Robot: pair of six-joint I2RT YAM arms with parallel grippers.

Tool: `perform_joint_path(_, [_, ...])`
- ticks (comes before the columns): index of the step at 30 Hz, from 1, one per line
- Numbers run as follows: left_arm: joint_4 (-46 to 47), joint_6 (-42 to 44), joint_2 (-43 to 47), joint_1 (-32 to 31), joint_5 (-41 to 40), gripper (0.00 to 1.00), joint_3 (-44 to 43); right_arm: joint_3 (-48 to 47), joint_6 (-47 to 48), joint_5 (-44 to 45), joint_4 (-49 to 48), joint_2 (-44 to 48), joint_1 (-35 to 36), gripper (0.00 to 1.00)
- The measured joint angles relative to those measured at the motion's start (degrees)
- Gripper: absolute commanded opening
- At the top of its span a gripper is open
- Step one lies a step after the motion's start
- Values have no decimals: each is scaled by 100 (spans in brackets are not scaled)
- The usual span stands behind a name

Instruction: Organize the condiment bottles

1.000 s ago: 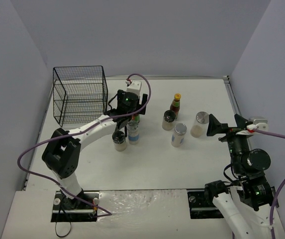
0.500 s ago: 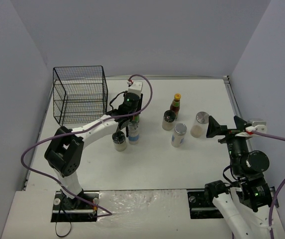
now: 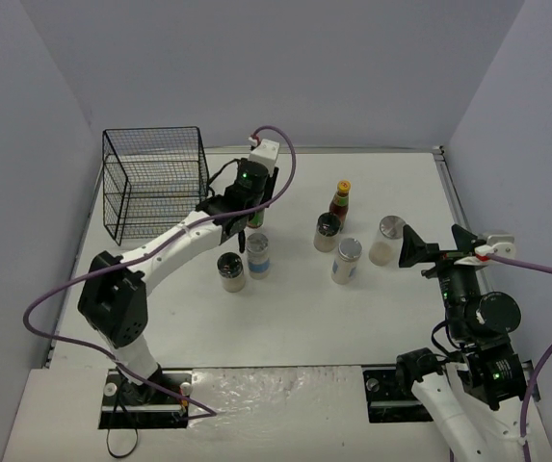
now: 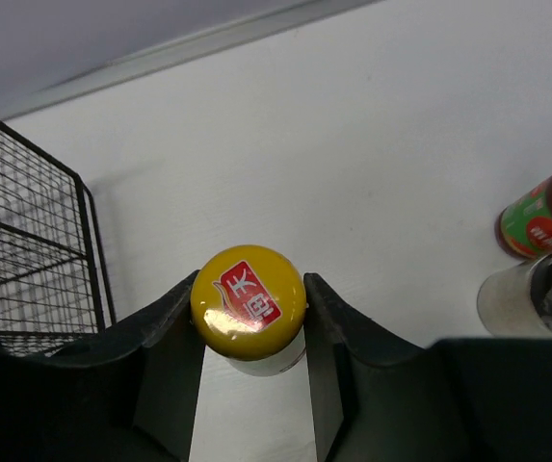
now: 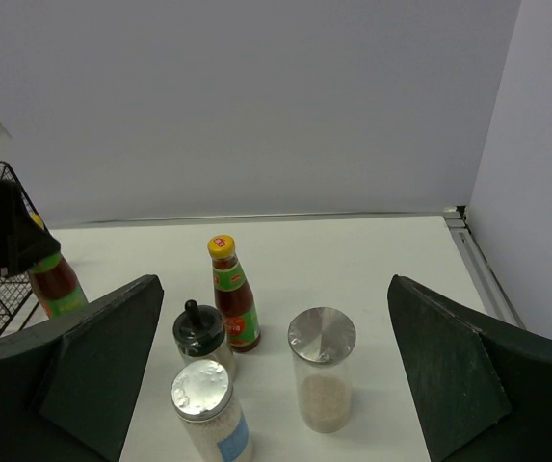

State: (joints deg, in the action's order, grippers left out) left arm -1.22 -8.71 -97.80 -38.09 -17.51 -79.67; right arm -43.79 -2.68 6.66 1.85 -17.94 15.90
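Overhead and wrist views of a two-arm robot sorting condiment bottles on a bench.

The left hand (image 4: 251, 285) is clenched on a slim sauce bottle (image 4: 247, 306), pinching it from both sides just under its yellow cap. This is at centre left of the overhead view, near the black wire rack (image 3: 155, 183) at upper left. Whether the bottle's base touches the bench (image 3: 304, 318) cannot be told. The right hand (image 3: 439, 241) hangs released at the right, holding nothing.

Two spice jars (image 3: 245, 264) stand just below the held bottle. A second sauce bottle (image 3: 340, 200) and three more jars (image 3: 348, 260) cluster at centre right.

The grip looks centred, so the bottle should come straight up and stay upright, clear of the two jars, before any sideways travel.

The bench is plain white and matte, enclosed by bare pale lavender walls (image 3: 256, 67).
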Motion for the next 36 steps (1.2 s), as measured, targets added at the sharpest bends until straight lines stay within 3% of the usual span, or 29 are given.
perform_joint_path(5, [-651, 114, 381, 187, 63, 0, -1132, 0, 0, -2, -1, -38, 0, 100])
perform_joint_path(14, [-1311, 304, 829, 1372, 74, 0, -3192, -2, 0, -7, 0, -235, 4, 100])
perform_joint_path(24, [-1717, 402, 224, 2879, 181, 0, -3793, -20, -4, -161, 0, -476, 28, 100])
perform_joint_path(36, [-1885, 390, -699, 3776, 712, 0, -4066, -20, -4, -279, 2, -565, 36, 100])
